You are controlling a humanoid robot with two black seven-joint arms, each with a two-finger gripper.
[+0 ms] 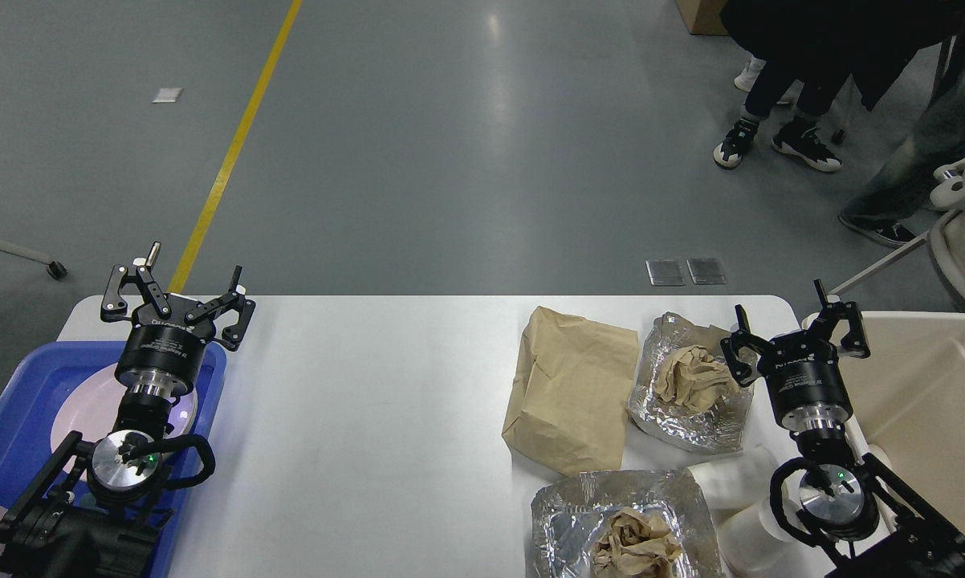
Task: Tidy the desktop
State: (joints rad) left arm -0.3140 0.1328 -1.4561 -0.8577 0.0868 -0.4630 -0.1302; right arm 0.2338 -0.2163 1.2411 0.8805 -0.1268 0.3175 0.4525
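Clearly, both hands are held spread and empty: the left hand [179, 302] over the blue tray [17, 417], the right hand [796, 329] beside the foil wrapper [675, 417]. Across the white counter [370, 417], litter is crowded together; the light foil could be dragged or its crumpled paper [691, 377] spilled by a careless pinch.

The left black jointed arm came up from the lower left corner, its silver wrist ring lit by a small green light. At its far end the left two-fingered black claw [179, 295] pointed away from the robot, fingers spread wide with nothing between them. The right black jointed arm rose from the lower right corner in much the same pose, also showing a green light at the wrist. Its right two-fingered black claw [789, 319] likewise stood spread apart, holding nothing.
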